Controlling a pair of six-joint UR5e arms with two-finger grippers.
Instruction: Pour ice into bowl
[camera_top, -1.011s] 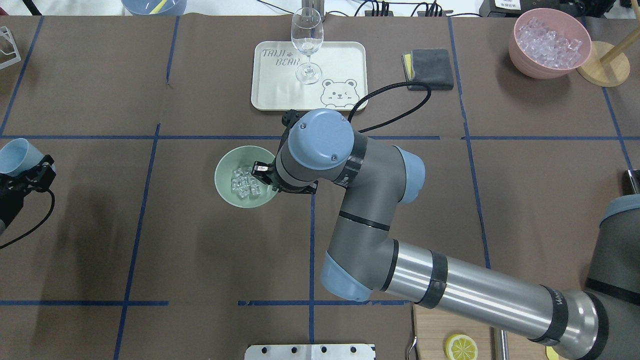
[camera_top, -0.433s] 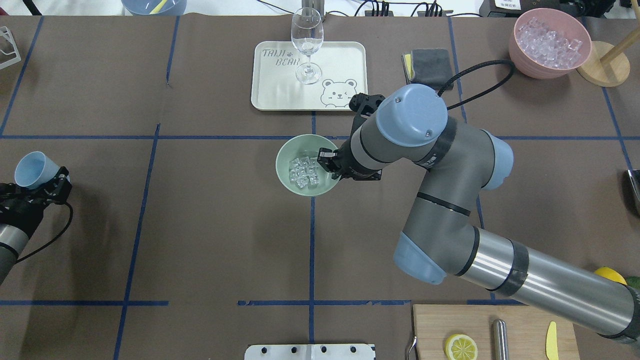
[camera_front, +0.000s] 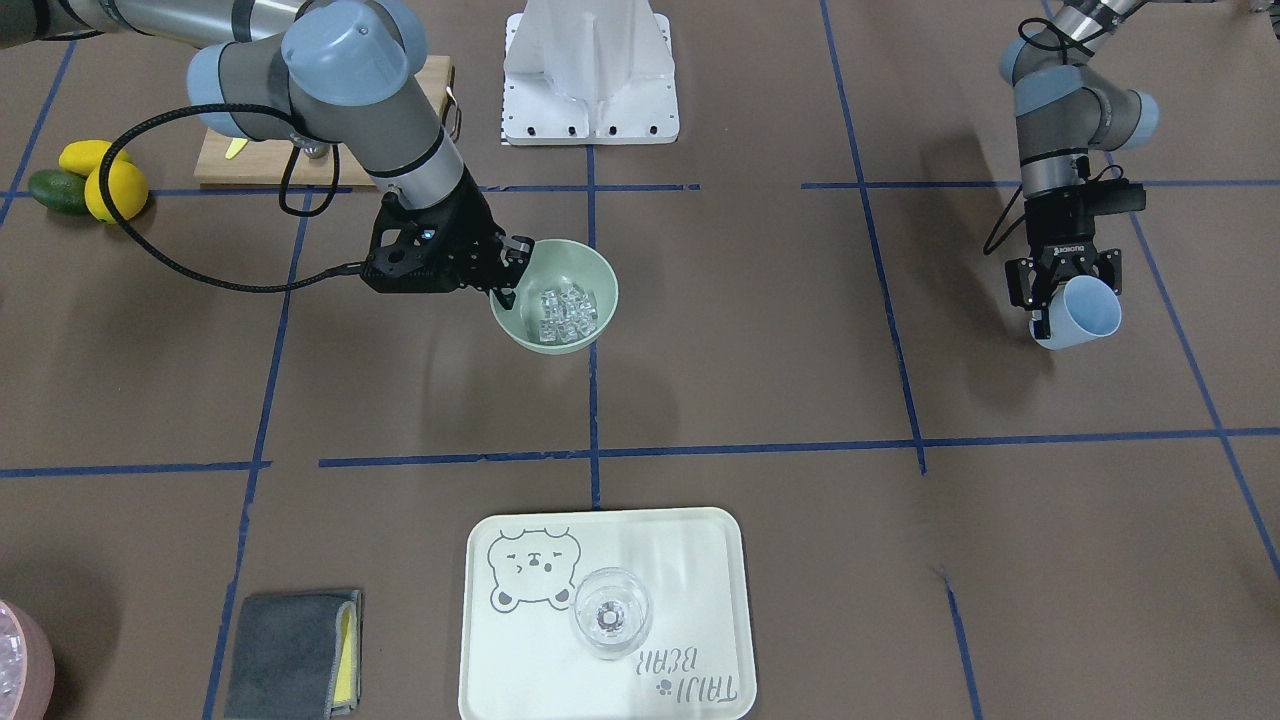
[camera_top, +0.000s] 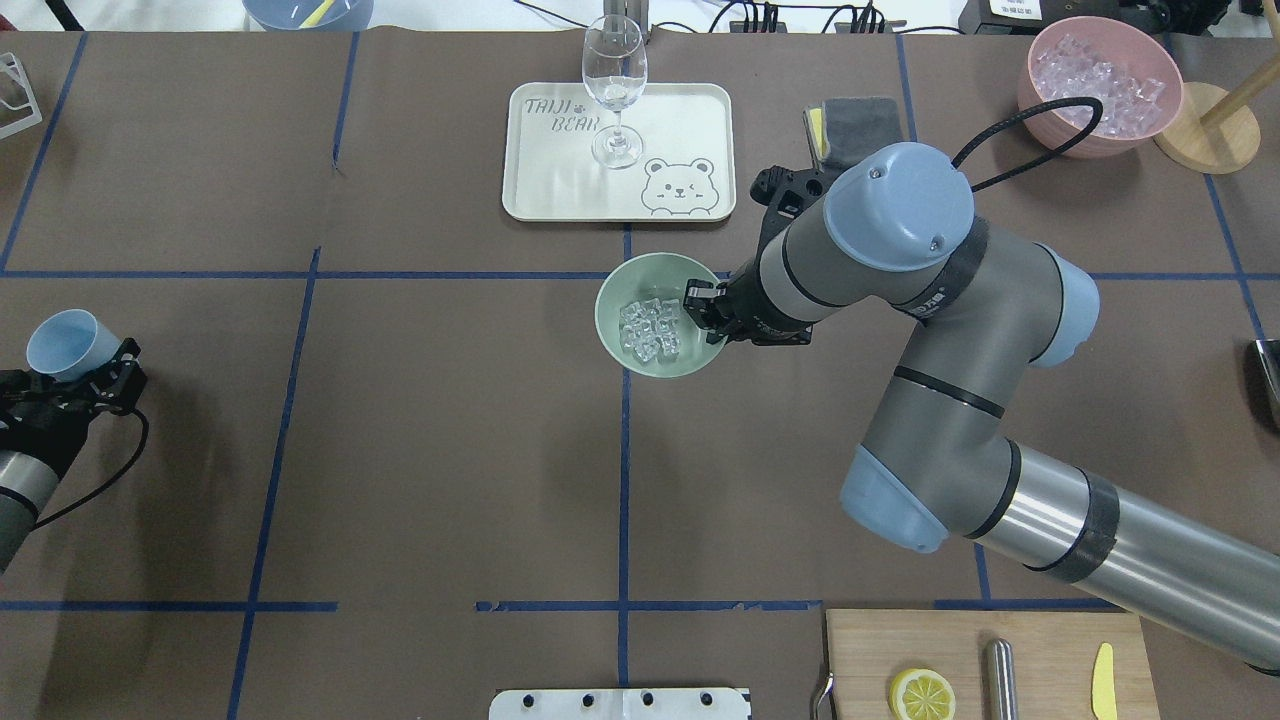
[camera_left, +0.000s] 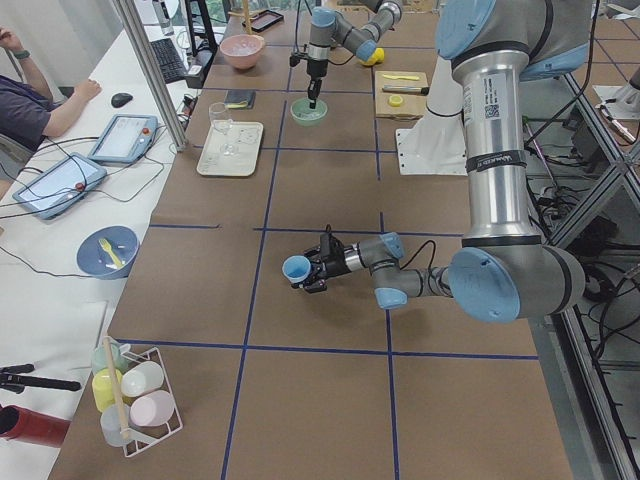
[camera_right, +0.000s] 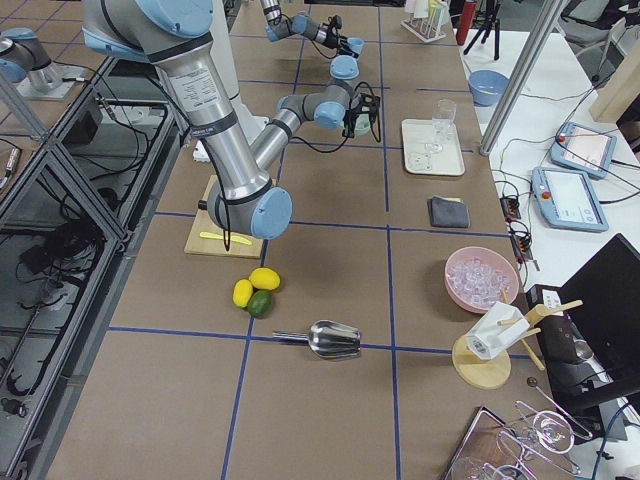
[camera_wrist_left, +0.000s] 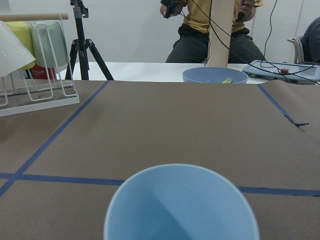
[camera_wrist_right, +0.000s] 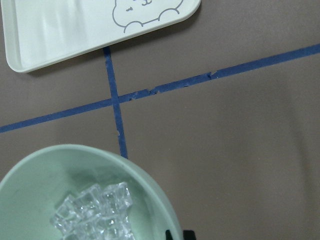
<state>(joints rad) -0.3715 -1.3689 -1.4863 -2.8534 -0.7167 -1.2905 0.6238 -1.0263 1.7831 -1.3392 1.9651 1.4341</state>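
Observation:
The sage-green bowl (camera_top: 619, 290) is held over the table's middle, just in front of the tray, with the clear ice cubes (camera_top: 650, 330) inside. My right gripper (camera_top: 704, 314) is shut on the bowl's right rim. The front view shows the same grip (camera_front: 508, 270) on the bowl (camera_front: 594, 268) and its ice (camera_front: 563, 312). The right wrist view shows the bowl's rim (camera_wrist_right: 150, 185) and the ice (camera_wrist_right: 95, 212). My left gripper (camera_top: 95, 375) is at the far left, around the empty blue cup (camera_top: 62, 343), which fills the left wrist view (camera_wrist_left: 180, 205).
A white bear tray (camera_top: 680, 130) holds a wine glass (camera_top: 614, 80). A pink bowl of ice (camera_top: 1040, 100) and a wooden stand (camera_top: 1205, 130) are at the back right. A grey cloth (camera_top: 862, 120) lies near the tray. A cutting board (camera_top: 1000, 650) is at front right.
My right gripper has moved the bowl with its ice to the right and slightly back, from left of centre to the middle line. My left arm with the cup shifted slightly.

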